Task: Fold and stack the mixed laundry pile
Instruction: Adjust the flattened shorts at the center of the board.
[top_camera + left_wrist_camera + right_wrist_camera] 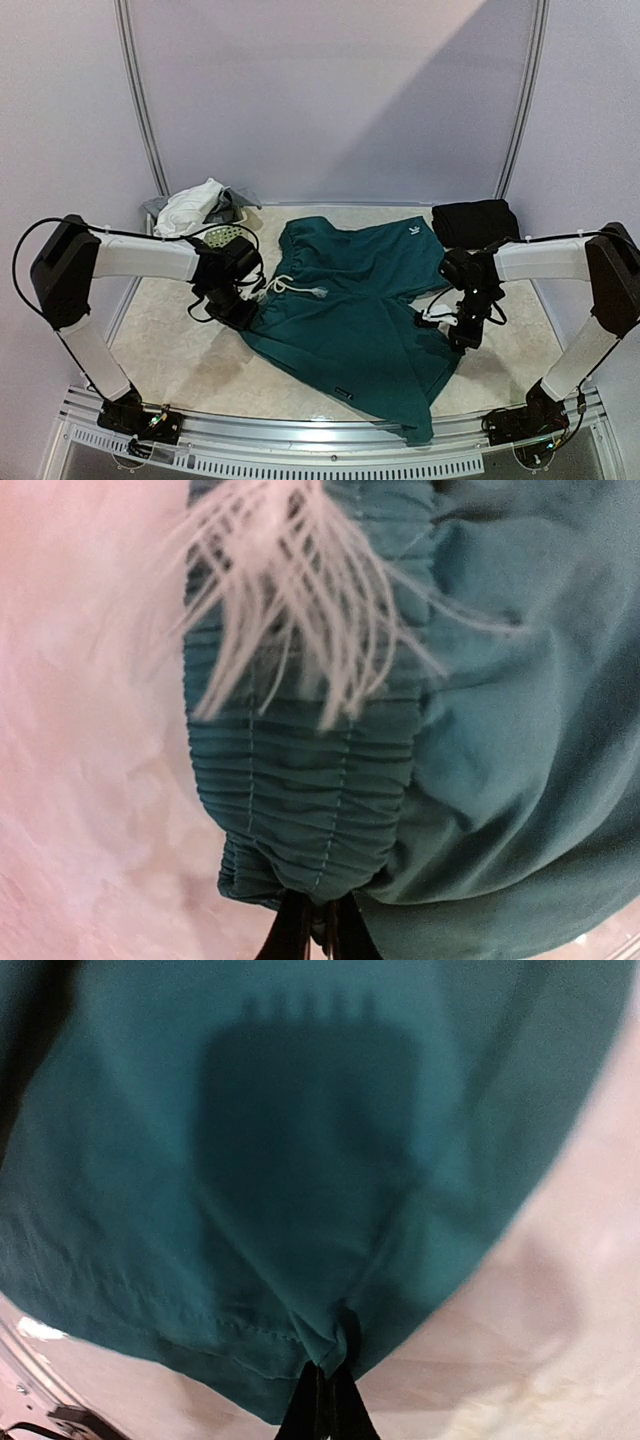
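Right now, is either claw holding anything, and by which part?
Both hold the teal shorts. The left claw pinches the end of the gathered waistband. The right claw pinches a hemmed edge on the opposite side.

The left gripper (pixel 318 925) shows only as two dark fingertips at the bottom edge. They are pinched together on the gathered elastic waistband (pixel 300 800) of the dark teal-green shorts (pixel 500 780), whose smoother fabric fills the right side. A frayed white drawstring end (pixel 300 590), blurred, fans out over the waistband's upper part. The pale marbled table surface (pixel 90 780) lies to the left.
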### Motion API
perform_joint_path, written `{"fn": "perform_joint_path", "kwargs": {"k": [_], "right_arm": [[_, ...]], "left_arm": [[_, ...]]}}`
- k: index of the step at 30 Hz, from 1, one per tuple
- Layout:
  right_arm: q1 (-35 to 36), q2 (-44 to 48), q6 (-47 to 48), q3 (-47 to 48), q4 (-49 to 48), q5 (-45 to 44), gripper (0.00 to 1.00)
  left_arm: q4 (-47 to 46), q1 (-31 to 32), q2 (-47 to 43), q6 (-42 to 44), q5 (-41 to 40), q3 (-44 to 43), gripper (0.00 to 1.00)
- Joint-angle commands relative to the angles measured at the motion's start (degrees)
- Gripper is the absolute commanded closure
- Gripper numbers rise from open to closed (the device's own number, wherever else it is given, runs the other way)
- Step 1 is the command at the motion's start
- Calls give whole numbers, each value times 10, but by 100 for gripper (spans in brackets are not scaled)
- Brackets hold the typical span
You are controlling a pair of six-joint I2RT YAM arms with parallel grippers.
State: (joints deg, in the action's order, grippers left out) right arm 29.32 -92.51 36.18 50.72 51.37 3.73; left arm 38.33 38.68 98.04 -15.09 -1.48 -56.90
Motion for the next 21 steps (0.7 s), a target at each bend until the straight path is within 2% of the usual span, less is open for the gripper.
{"fn": "perform_joint_path", "kwargs": {"k": [1, 6, 11, 15, 16, 17, 18, 21], "right_arm": [[-60, -20, 53, 52, 11, -67, 100], [-80, -34, 128, 80, 3, -111, 100], [-86, -80, 144, 120, -4, -126, 97], [-86, -98, 127, 146, -7, -123, 86], [-87, -97, 122, 151, -6, -125, 81], [-87, -95, 120, 160, 3, -124, 78], [-88, -88, 115, 171, 22, -119, 74], [-89, -51, 106, 209, 75, -75, 60]], "left_arm": [[23, 50, -66, -49, 49, 42, 100], [58, 92, -137, -96, 36, 54, 100], [75, 137, -192, -146, 32, 71, 100], [78, 177, -198, -178, 51, 70, 100], [92, 180, -199, -178, 49, 59, 94], [114, 181, -201, -172, 41, 39, 81], [142, 180, -204, -160, 22, 15, 72], [206, 151, -216, -120, -53, -68, 55]]}}
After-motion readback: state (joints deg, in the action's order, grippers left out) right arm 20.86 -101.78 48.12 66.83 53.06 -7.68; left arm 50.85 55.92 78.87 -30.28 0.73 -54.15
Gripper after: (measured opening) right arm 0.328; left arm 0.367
